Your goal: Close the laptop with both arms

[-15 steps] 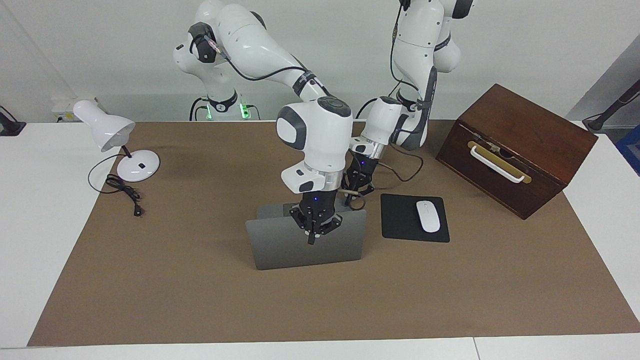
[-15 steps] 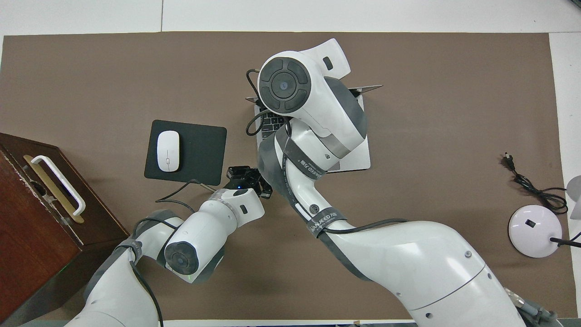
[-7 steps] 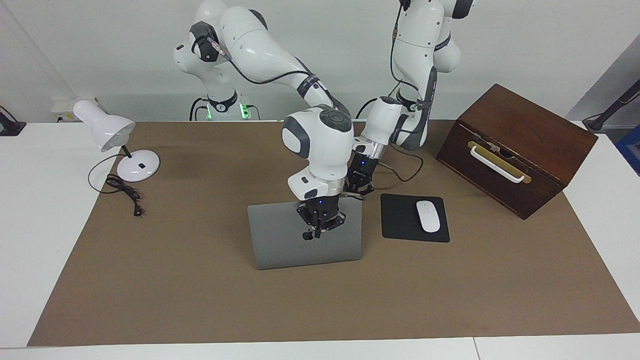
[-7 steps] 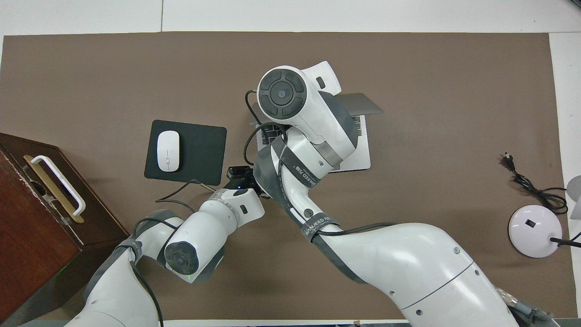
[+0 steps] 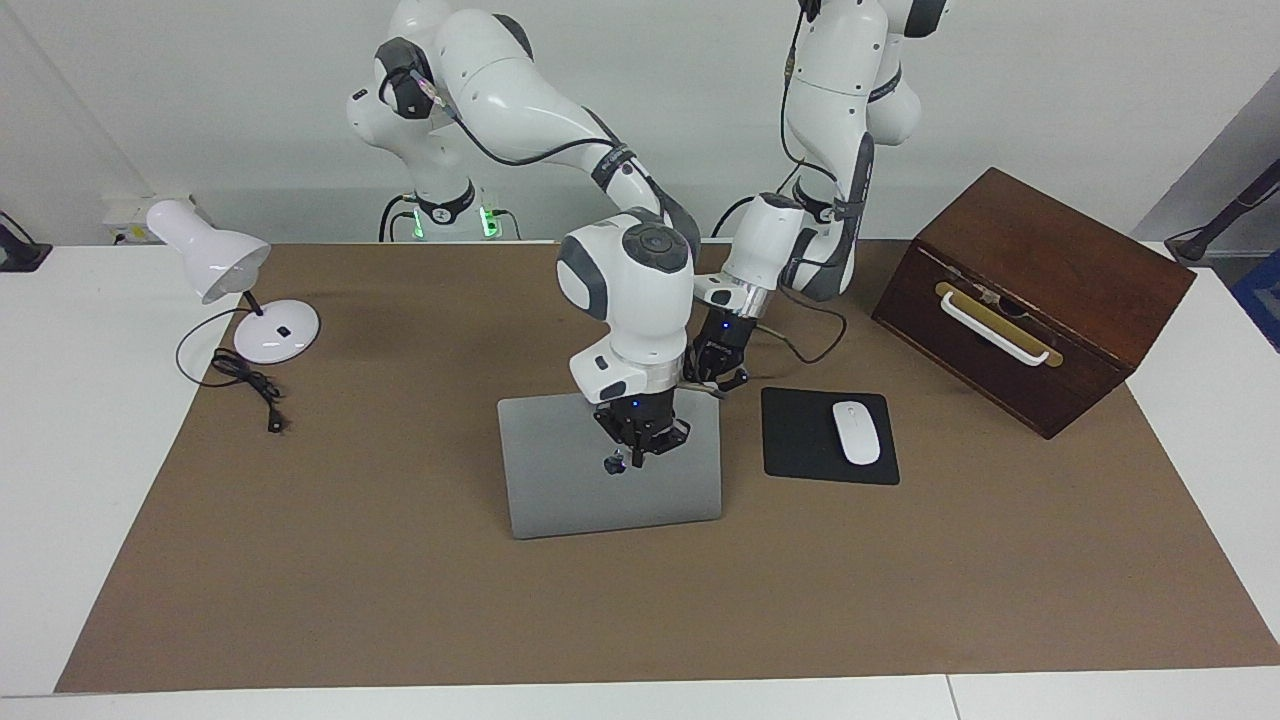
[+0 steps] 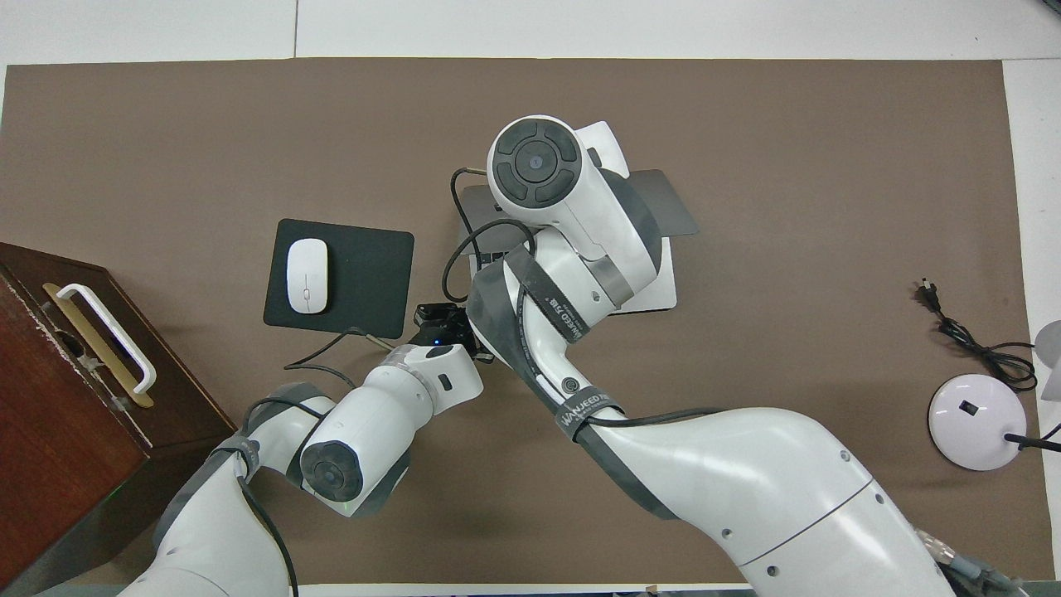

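Note:
The silver-grey laptop (image 5: 560, 480) sits mid-table on the brown mat. Its lid leans low over the keyboard, toward the robots. In the overhead view the lid (image 6: 667, 207) covers the keys and the pale palm rest (image 6: 651, 290) still shows. My right gripper (image 5: 632, 455) rests against the back of the lid near its middle. In the overhead view it is hidden under its own wrist. My left gripper (image 5: 715, 378) is low at the laptop's corner nearest the robots, toward the left arm's end. It also shows in the overhead view (image 6: 443, 319).
A black mouse pad (image 5: 800, 445) with a white mouse (image 5: 856, 432) lies beside the laptop toward the left arm's end. A wooden box (image 5: 1040, 290) stands at that end. A white desk lamp (image 5: 230, 265) and its cable (image 5: 245, 385) are at the right arm's end.
The lid has swung down from near upright toward the keyboard. My right gripper has moved with it toward the robots. The left arm has not moved.

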Controlling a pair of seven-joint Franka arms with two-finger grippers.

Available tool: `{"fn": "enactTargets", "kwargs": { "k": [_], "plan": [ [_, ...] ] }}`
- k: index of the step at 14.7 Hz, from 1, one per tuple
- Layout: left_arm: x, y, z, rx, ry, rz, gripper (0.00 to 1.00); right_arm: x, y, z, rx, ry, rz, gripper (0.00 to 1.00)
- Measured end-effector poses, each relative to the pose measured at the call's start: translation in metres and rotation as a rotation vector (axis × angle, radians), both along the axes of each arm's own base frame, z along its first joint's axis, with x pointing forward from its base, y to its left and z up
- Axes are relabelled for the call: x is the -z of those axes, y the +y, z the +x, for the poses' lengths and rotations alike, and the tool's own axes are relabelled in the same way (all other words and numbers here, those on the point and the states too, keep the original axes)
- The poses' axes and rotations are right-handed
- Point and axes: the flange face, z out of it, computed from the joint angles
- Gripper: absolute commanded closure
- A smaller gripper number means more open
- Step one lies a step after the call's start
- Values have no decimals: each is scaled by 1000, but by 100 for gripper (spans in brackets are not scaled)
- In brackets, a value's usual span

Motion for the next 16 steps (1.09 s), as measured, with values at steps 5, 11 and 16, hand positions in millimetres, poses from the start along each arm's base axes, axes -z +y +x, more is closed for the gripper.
{"fn": "enactTargets", "kwargs": {
  "k": [5,11,16],
  "plan": [
    [0,0,0,6,-3,4,100,8,-9,2,9,48,43,100],
    [0,0,0,9,-5,5,100,24,-22,3,4,104,71,100],
    [0,0,0,14,-8,9,100,30,-31,6,16,132,98,100]
  ]
}}
